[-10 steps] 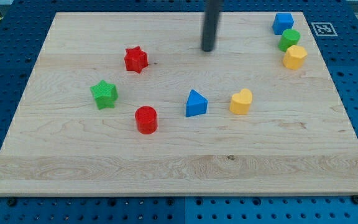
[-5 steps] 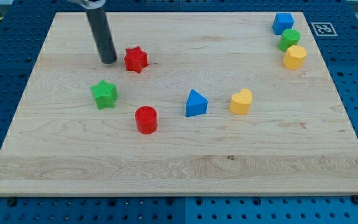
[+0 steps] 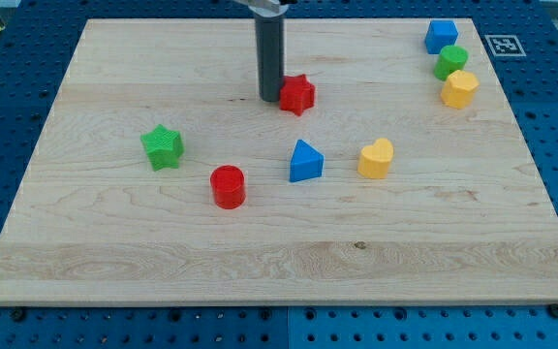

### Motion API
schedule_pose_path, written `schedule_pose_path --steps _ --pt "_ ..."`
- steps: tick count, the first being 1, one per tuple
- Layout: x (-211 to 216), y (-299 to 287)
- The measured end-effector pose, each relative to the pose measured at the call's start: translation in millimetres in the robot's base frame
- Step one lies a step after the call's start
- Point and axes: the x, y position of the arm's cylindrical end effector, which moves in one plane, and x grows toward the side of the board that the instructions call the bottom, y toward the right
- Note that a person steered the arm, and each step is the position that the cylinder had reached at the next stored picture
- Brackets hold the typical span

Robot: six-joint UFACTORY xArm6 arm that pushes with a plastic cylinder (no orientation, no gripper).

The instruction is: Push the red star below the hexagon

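Note:
The red star [image 3: 298,94] lies in the upper middle of the wooden board [image 3: 114,252]. My tip [image 3: 271,97] stands against the star's left side, touching it. The yellow hexagon [image 3: 459,88] sits near the board's top right corner, far to the right of the star. A green round block [image 3: 450,62] and a blue block [image 3: 441,36] sit just above the hexagon.
A blue triangle [image 3: 305,161] and a yellow heart [image 3: 376,158] lie below and to the right of the red star. A red cylinder [image 3: 228,186] and a green star [image 3: 163,146] lie at the lower left. A marker tag [image 3: 502,45] sits by the top right corner.
My tip went from the upper middle to the left of the red star, then pushed the star to the right by about a hundred pixels. The other blocks have not moved.

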Motion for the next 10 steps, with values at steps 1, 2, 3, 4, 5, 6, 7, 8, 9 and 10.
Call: schedule_pose_path --steps 1,2,3,4,5,6,7,8,9,10 --pt "10 38" --pt "13 84" --pt "13 124" --pt "14 153" --pt "15 163" --pt "21 166" --pt "30 174" --pt "37 187" --pt "43 197" --pt "46 200"
